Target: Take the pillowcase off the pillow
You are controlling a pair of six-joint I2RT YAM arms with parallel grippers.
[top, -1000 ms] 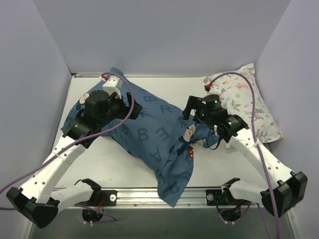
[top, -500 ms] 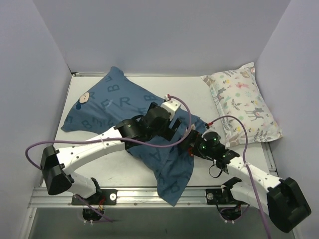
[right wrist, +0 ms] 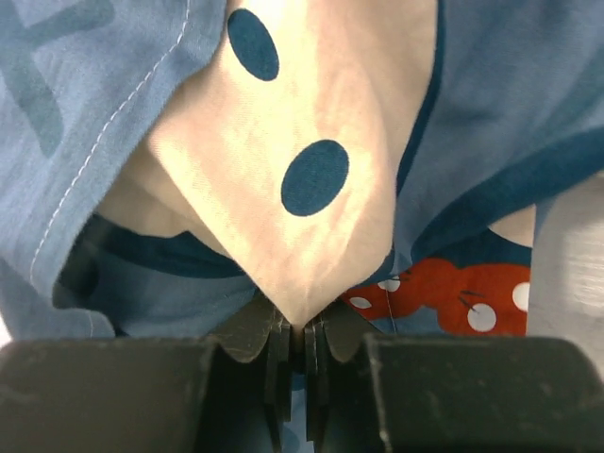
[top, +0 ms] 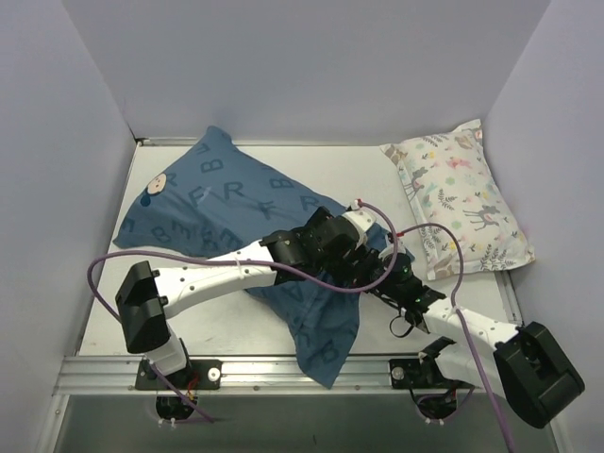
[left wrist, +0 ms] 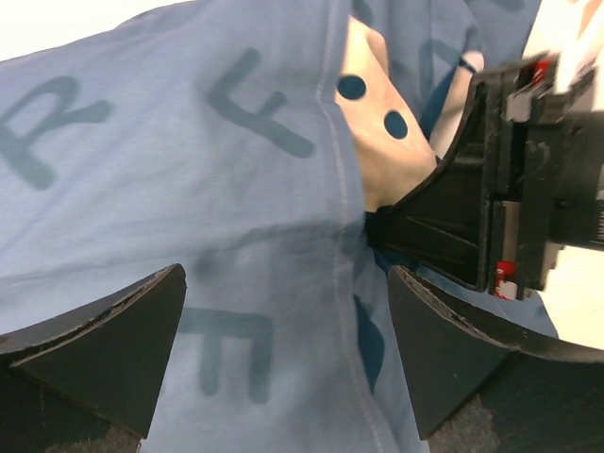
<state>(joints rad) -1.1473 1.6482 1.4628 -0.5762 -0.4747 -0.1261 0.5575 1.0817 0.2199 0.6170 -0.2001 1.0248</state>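
Observation:
The dark teal-blue pillowcase [top: 236, 203] with darker letters lies from the back left to the front middle of the table. No pillow is seen inside it. My right gripper [right wrist: 304, 326] is shut on the tip of a cream flap with blue dots [right wrist: 302, 123] at the pillowcase's opening, beside a red white-dotted patch [right wrist: 453, 288]. In the top view it sits at the cover's right edge [top: 380, 276]. My left gripper [left wrist: 286, 283] hangs open just above the lettered fabric [left wrist: 236, 189], close beside the right gripper [left wrist: 425, 222]. Its fingers [left wrist: 113, 330] hold nothing.
A white pillow with pastel animal print [top: 462, 198] lies at the back right against the wall. The left arm [top: 226, 269] stretches across the front middle. Part of the pillowcase hangs over the front rail [top: 245, 373]. Walls enclose three sides.
The left arm swung from the back left across to the pillowcase's right edge, staying open. The right gripper came forward to the opening and shut on the cream flap.

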